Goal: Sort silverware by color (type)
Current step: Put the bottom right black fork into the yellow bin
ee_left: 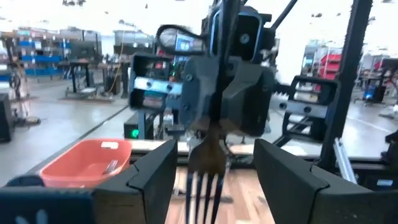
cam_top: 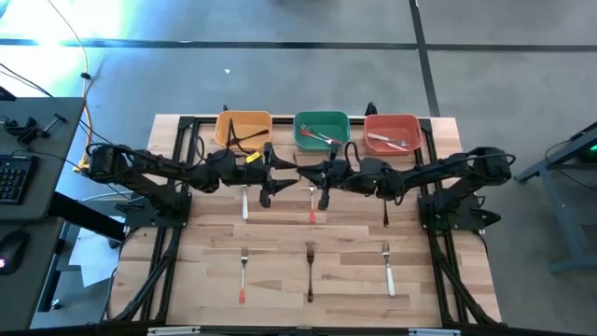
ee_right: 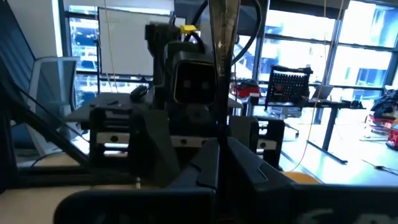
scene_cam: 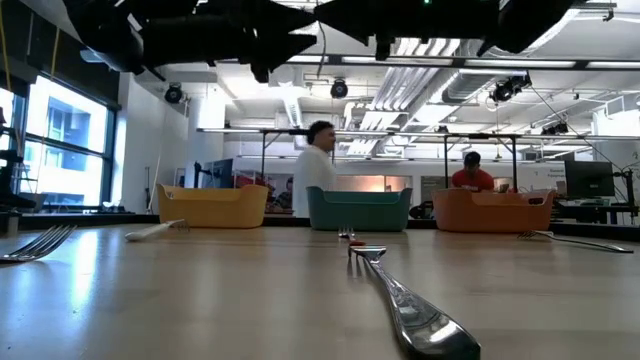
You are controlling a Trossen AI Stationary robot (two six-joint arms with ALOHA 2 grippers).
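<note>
Grippers meet above the table's middle, near the bins. The left gripper (ee_left: 211, 180) is wide open around a fork (ee_left: 205, 168). The right gripper (ee_right: 217, 162) pinches that fork's black handle.

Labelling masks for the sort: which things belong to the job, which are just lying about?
Job: fork in right gripper; loose silverware on table; yellow bin, green bin, red bin.
Lying about: keyboard, people behind.
</note>
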